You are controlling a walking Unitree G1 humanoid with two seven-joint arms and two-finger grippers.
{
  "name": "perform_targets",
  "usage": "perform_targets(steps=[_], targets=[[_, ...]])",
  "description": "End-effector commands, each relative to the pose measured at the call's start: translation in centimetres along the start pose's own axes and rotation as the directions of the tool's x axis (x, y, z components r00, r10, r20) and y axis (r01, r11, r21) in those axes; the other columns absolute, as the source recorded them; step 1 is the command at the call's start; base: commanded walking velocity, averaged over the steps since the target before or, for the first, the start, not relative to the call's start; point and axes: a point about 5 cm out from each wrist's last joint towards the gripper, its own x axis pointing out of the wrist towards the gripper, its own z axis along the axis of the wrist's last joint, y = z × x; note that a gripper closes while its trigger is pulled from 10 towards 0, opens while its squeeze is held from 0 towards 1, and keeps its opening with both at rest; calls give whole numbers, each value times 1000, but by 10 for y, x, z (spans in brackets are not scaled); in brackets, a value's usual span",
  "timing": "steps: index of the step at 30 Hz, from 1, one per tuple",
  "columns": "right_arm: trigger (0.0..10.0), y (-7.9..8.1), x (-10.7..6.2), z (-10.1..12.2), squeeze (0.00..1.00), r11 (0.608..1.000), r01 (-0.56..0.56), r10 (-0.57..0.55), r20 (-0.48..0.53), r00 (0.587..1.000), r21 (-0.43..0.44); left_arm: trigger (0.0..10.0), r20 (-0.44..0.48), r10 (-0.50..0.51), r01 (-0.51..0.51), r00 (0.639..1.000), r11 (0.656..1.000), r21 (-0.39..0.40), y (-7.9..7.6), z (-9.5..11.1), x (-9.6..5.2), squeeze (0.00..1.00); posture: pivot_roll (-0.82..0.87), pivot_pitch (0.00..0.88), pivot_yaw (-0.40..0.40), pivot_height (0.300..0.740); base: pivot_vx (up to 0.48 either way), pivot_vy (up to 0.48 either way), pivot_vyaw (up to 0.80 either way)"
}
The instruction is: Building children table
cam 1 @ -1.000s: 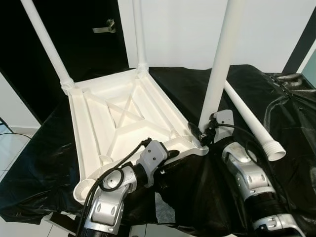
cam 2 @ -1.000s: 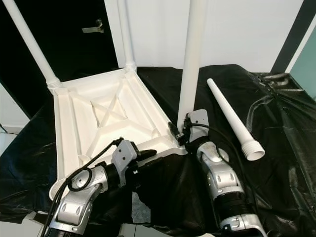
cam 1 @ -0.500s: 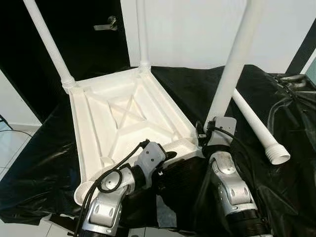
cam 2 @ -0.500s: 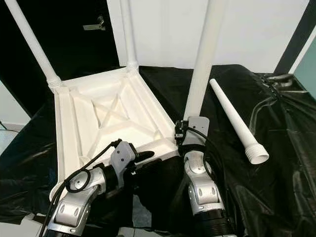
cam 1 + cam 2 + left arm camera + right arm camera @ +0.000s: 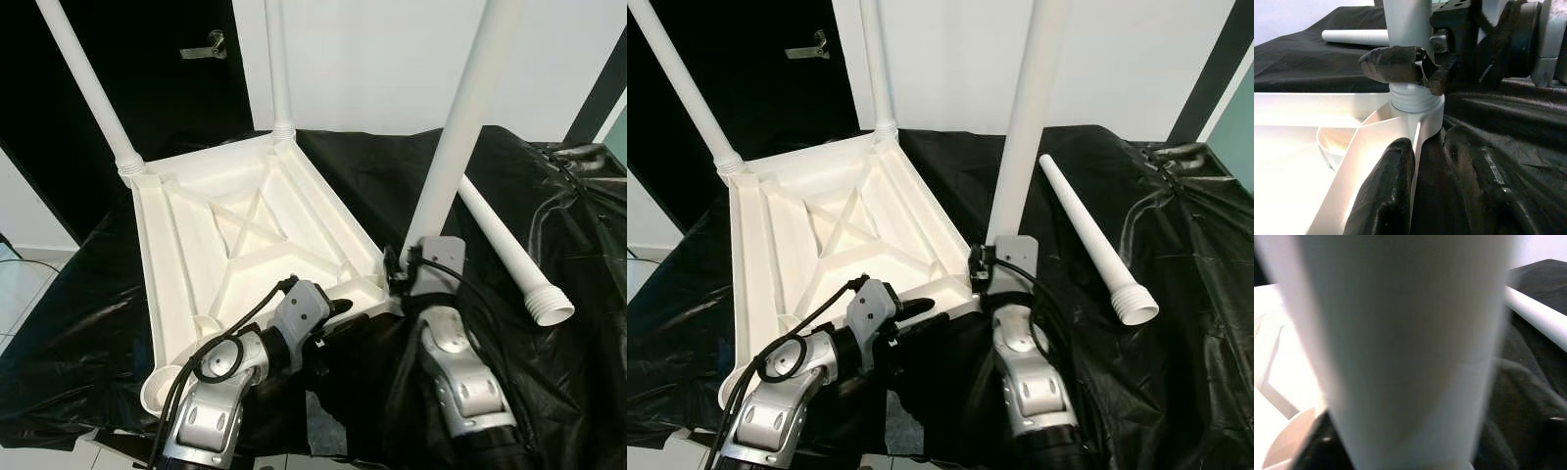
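Since the earlier frame, the third leg [image 5: 460, 117] has swung from nearly upright to a rightward lean, and the right gripper [image 5: 1422, 66] has turned, clenched around the leg base at the 3 o'clock corner socket of the inverted tabletop [image 5: 235, 245]. The left gripper [image 5: 1435, 196] stands open astride the tabletop's near rim beside that socket. Keep the leg coaxial with the socket while turning, judging by the exposed threads. The spare leg [image 5: 509, 250] lies on the black sheet [image 5: 88, 333] at 3 o'clock.

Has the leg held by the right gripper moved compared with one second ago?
Yes. The leg held by the right gripper leaned left of the loose leg before; now it tilts right, its top nearer the wall's dark stripe.
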Motion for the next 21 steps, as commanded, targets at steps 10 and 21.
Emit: perform_targets(steps=[10,21], targets=[[10000,-27,-3,1,455,960,-278,278,40,960,9,10000,-7,139,-139,990,990,-9,6,-2,0,0,27,0,16,740,0,0,0],[10000,-28,13,-3,0,829,-550,552,-8,834,-98,10000,-1,143,-143,990,990,2,11,0,1,0,35,0,20,740,0,0,0]])
